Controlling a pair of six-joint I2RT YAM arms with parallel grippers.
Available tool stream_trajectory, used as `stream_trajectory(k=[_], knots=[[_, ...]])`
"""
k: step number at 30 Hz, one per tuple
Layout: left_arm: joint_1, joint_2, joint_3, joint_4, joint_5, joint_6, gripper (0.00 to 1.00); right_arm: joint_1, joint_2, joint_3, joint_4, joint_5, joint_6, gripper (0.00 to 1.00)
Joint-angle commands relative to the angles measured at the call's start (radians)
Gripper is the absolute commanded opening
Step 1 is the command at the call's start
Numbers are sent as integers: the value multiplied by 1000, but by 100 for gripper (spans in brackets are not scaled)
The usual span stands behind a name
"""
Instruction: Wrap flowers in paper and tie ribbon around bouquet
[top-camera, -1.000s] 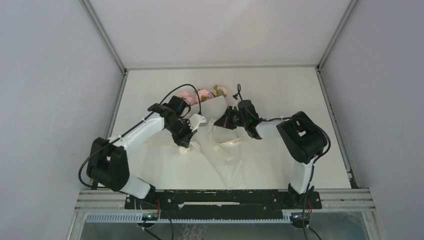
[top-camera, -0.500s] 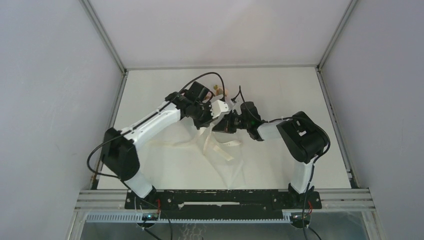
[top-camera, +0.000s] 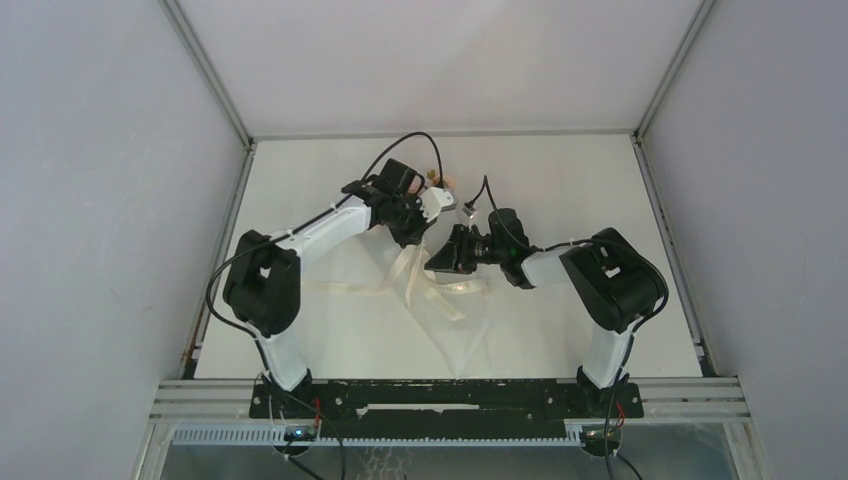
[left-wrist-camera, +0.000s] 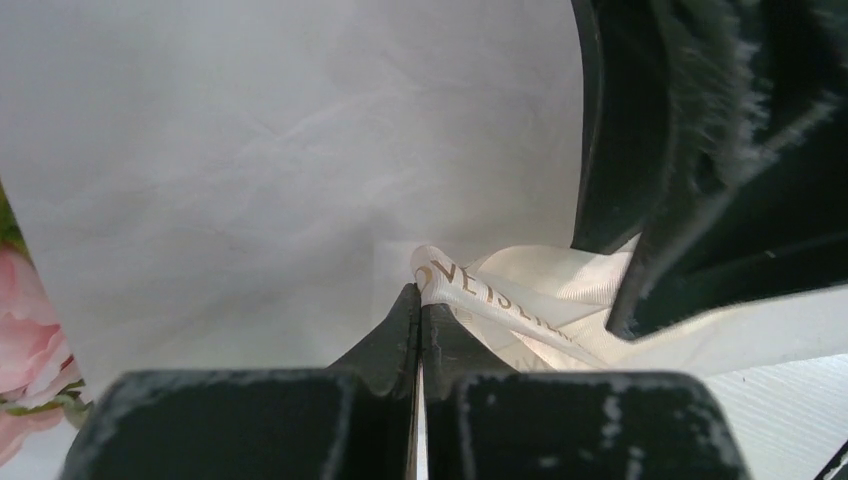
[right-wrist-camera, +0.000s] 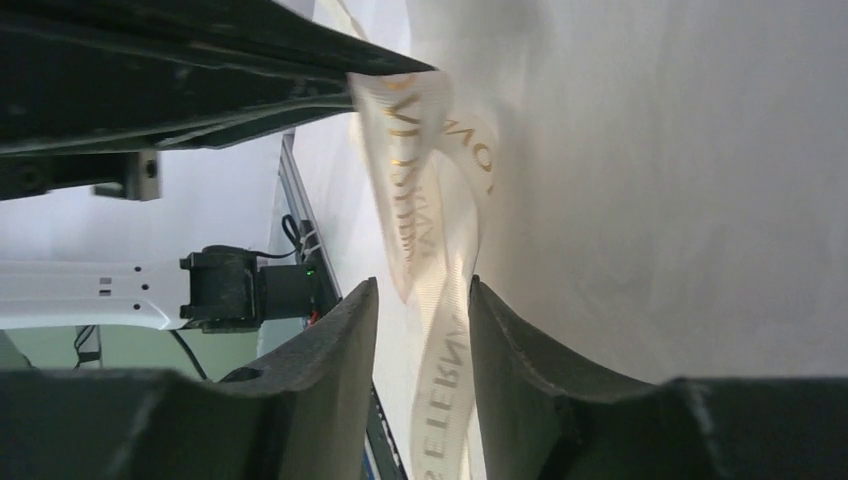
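**Left wrist view: ribbon nipped at the paper, second pincer slack**

Seen from the left wrist, the left pincer is clenched. The ribbon is nipped at its very tip, with gold lettering showing on the cream weave. Behind it the paper stands as a creased white wall. The flowers are glimpsed at the far left edge, pink petals just beside the sheet.

From the right wrist, the right pincer is shown released. Its jaws are parted and the ribbon hangs twisted through the gap below the left tip. Whether either finger is brushed by the strip cannot be told.

From above, the bouquet is found toward the far middle of the counter, with both pincers brought together just beside it. Loose lengths of ribbon are spread toward the near edge.

The ribbon is judged light, limp and rather slick, so it may slip from a shallow nip or turn on itself. It is best taken flat across its width, deep between the pads, close to the held end where it is drawn straight. The paper is judged thin, crinkly and easily crushed or torn, so it should be kept out of any grip meant for the ribbon. The stems are thin and light, and the narrow stem end of the wrap is judged the place for the tie.
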Motion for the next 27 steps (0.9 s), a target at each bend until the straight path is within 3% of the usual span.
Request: stream_trajectory(k=[1, 6, 10, 15, 22, 27], knots=[[4, 12, 36, 52, 71, -21, 3, -4, -17, 2, 113, -38, -7, 50], [7, 18, 35, 53, 90, -17, 4, 5, 37, 47, 134, 20, -1, 54], [14, 22, 39, 54, 99, -17, 5, 19, 78, 66, 175, 61, 26, 51], [22, 32, 33, 46, 112, -10, 5, 21, 108, 83, 200, 81, 55, 38], [34, 25, 37, 44, 83, 1, 6, 26, 125, 96, 179, 72, 53, 0], [49, -12, 47, 144, -147, 0, 8, 26, 101, 85, 132, 79, 33, 0]])
